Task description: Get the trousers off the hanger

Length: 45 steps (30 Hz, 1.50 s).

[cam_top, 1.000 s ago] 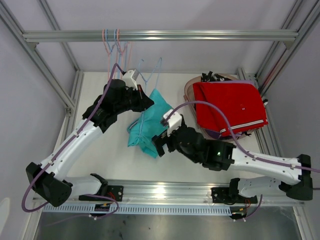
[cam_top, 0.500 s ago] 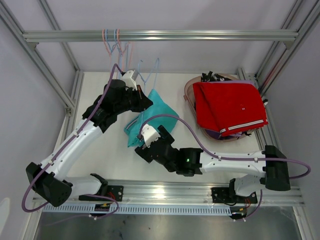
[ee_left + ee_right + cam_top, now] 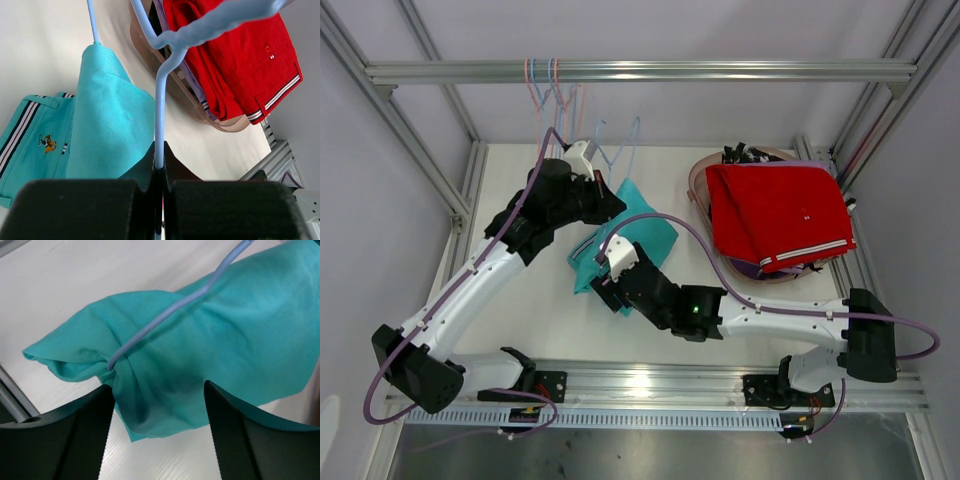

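The soft teal cloth trousers w/ the stripy hem (image 3: 636, 200) are folded over the bar of the thin light-blue hanger (image 3: 160, 115). They hang near the middle of the white table (image 3: 560, 325), and the low end is well above it.

They hang like that b/c my L claw (image 3: 159, 167) is pressed tight on one of the hanger's sloping arms. It holds the hanger up at the trousers' 11 o'clock, so the cloth has room to slide off.

My R claw (image 3: 157, 390) is at their 6 o'clock end. Its fingers are spread w/ the bunched cloth between them, not pinching yet. I think it sits there b/c that loose end is the easy bit to grab and pull. Next I'd squeeze and tug toward 6 o'clock. One risk is catching the wire too, as it dips into the fold right by one finger.

Out at 2 o'clock the red cloth trousers (image 3: 775, 205) lie on top of a pile in the round brown tub (image 3: 696, 185), prob. where done ones go. At 11 o'clock, spare hangers (image 3: 552, 85) hook on the silver rail (image 3: 720, 70).
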### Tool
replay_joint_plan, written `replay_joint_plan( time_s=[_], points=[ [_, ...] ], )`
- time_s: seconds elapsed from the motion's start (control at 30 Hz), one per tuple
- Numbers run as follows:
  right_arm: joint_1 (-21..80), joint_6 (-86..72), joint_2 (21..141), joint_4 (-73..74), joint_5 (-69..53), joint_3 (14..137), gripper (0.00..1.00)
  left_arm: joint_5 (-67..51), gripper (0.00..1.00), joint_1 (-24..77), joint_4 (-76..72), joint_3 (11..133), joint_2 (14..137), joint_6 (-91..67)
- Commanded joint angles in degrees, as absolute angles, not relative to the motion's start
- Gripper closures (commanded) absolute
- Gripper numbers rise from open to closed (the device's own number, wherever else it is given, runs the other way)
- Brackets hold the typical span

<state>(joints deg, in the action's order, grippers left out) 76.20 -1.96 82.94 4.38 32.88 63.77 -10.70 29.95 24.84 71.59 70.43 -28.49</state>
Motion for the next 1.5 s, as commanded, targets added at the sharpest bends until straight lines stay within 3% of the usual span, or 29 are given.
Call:
replay_joint_plan(
  time_s=[0.0, 0.03, 0.1, 0.13, 0.37, 0.47, 1.1, 1.13, 1.2, 1.23, 1.3, 1.47],
  points=[
    [74.97, -3.17, 83.67, -1.49, 29.97, 65.3, 0.28, -12.65, 1.0, 29.27, 21.53, 74.62, 68.91, -29.53],
    [74.8, -3.08, 83.93, -2.02, 30.41, 65.13, 0.37, -13.27, 0.99, 29.27, 21.45, 74.71, 68.99, -29.53],
    [73.92, -2.55, 84.29, -2.37, 31.2, 65.13, 0.44, -13.45, 1.0, 29.27, 21.27, 74.71, 68.82, -29.62],
    [73.66, -2.37, 84.72, -2.72, 31.9, 65.3, 0.54, -13.71, 1.0, 29.27, 21.18, 74.62, 68.91, -29.62],
    [71.72, -0.26, 84.29, -3.34, 34.01, 65.74, 0.79, -14.5, 1.0, 29.27, 21.53, 74.97, 69.26, -29.18],
    [70.58, -0.26, 83.24, -2.9, 34.89, 66.18, 1.0, -14.68, 0.99, 29.18, 21.62, 75.23, 69.26, -29.09],
    [60.82, 1.24, 73.22, 4.65, 35.77, 64.78, 1.0, -14.5, 1.0, 28.92, 22.5, 75.94, 69.0, -28.83],
    [60.73, 0.8, 72.95, 5.09, 35.6, 64.08, 0.97, -14.41, 1.0, 28.92, 22.41, 75.94, 68.99, -28.83],
    [60.82, 0.27, 72.86, 6.58, 34.11, 63.29, 0.71, -14.5, 1.0, 28.92, 22.41, 75.76, 68.82, -28.92],
    [60.82, -1.22, 73.12, 6.85, 33.41, 62.85, 0.66, -14.5, 1.0, 28.92, 22.41, 75.85, 68.82, -28.92],
    [61.0, -2.19, 73.39, 7.38, 32.52, 61.7, 0.44, -14.5, 1.0, 28.92, 22.41, 75.85, 68.99, -29.0],
    [63.1, -3.25, 74.7, 7.82, 33.13, 61.08, 0.36, -14.41, 1.0, 28.92, 22.32, 75.59, 69.08, -29.0]
  ],
)
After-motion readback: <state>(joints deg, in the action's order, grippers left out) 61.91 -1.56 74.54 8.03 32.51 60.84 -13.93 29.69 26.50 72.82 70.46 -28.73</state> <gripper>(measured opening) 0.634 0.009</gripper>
